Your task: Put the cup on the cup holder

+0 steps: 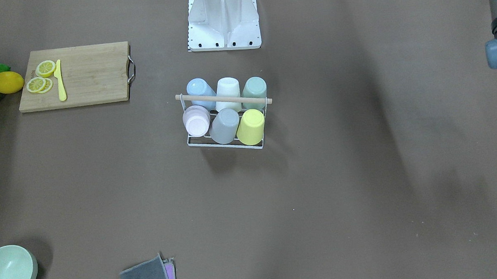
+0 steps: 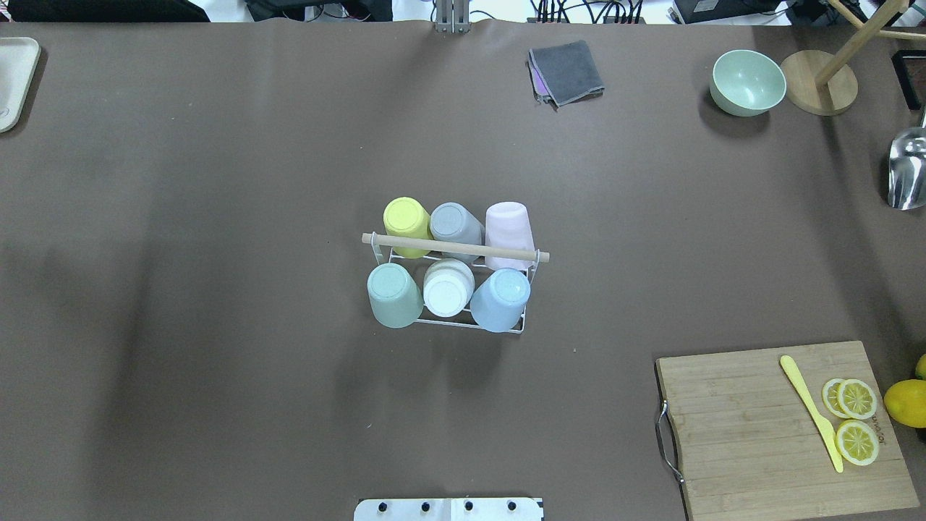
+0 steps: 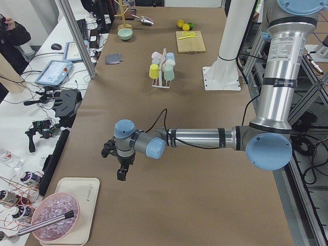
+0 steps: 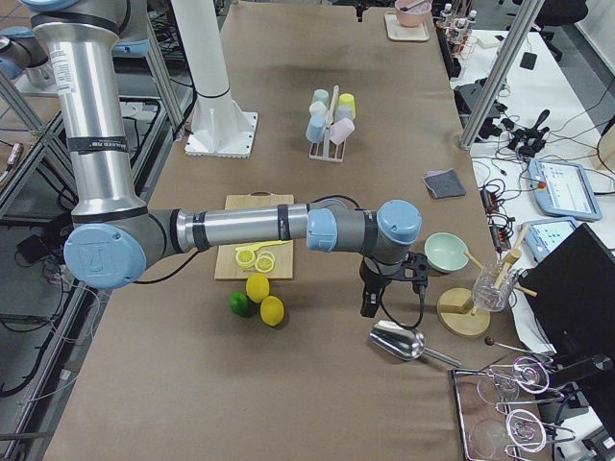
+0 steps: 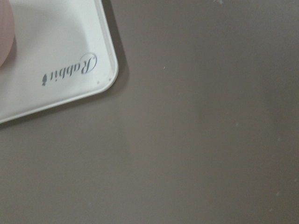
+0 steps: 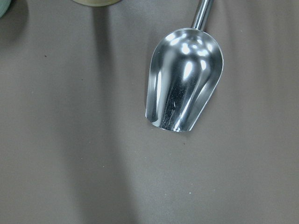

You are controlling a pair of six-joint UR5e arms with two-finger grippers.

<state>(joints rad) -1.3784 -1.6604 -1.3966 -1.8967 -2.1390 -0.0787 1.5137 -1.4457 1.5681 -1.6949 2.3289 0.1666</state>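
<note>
1. The counter [image 2: 217,181] carries the task's things at its middle. Both arms reach toward its opposite ends, well apart from them.
2. Your left arm [image 3: 195,138] hangs beside a white tray [image 5: 56,60], and your right arm [image 4: 240,226] hangs over a metal scoop [image 6: 182,88]. Neither is near the rack.
3. The cup holder [image 2: 463,248] stands upright at the counter's centre, with its wooden rod across the top.
4. Six cups sit upside down on its prongs, three on each side of the rod: yellow cup [image 2: 405,217], grey cup [image 2: 452,221], pink cup [image 2: 508,224], green cup [image 2: 391,289], white cup [image 2: 448,287] and blue cup [image 2: 500,295]. Every place looks filled, so I judge the placing done, with nothing left for you but a check.
5. The left end effector [image 3: 121,172] and right end effector [image 4: 368,305] show only in the side views. You cannot tell there whether either is spread or closed, and no cup shows at either.
</note>
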